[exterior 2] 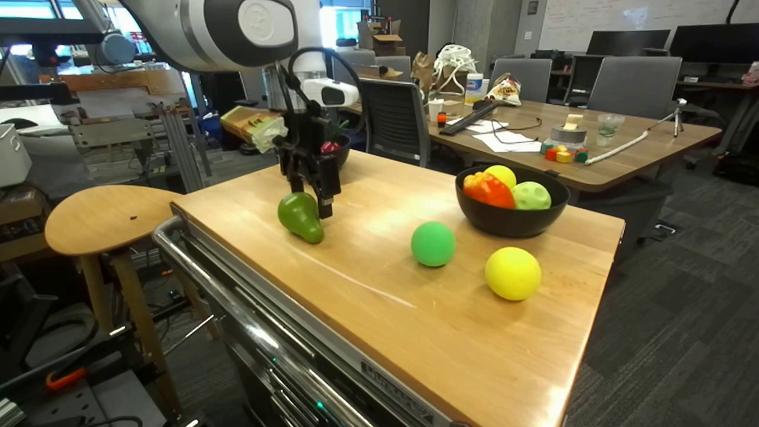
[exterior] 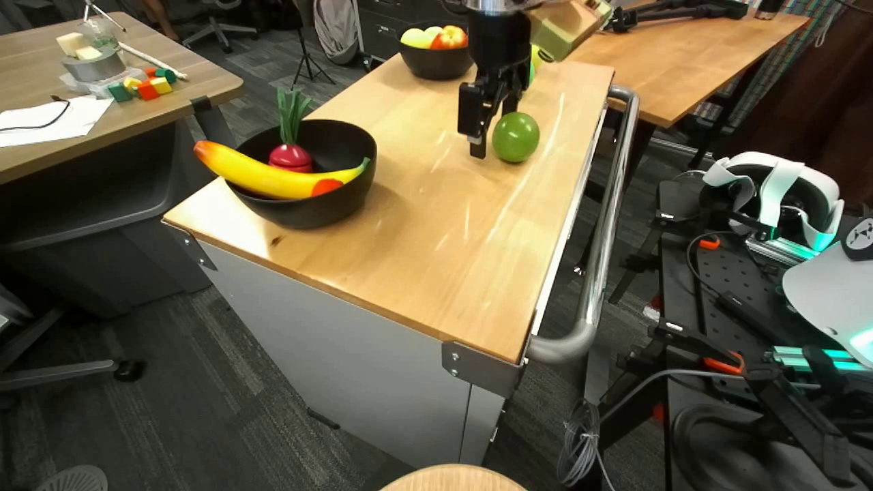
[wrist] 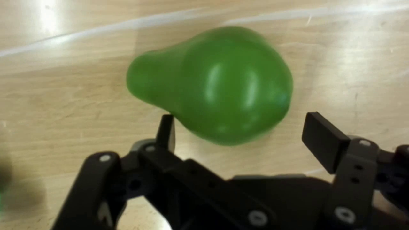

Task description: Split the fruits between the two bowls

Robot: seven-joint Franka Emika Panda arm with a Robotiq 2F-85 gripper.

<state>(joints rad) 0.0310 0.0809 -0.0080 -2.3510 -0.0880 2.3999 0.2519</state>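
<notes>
A green pear (exterior: 516, 138) lies on the wooden cart top in both exterior views (exterior 2: 299, 216). My gripper (wrist: 244, 132) is open and empty, low over the cart top beside the pear (wrist: 230, 86); the left finger's tip overlaps the pear's edge in the wrist view, and I cannot tell if they touch. A black bowl (exterior: 341, 198) holds a banana (exterior: 273, 179) and a red radish (exterior: 290, 158). Another black bowl (exterior 2: 510, 222) holds a yellow fruit (exterior 2: 501, 175), an orange-red pepper (exterior 2: 489, 190) and a light green ball (exterior 2: 532, 196). A green ball (exterior 2: 433, 244) and a yellow ball (exterior 2: 513, 273) lie loose.
A metal handle rail (exterior: 607, 218) runs along one long side of the cart. A round wooden stool (exterior 2: 112, 216) stands off one end. A desk (exterior 2: 628, 151) with tape, blocks and papers stands beyond the other long side.
</notes>
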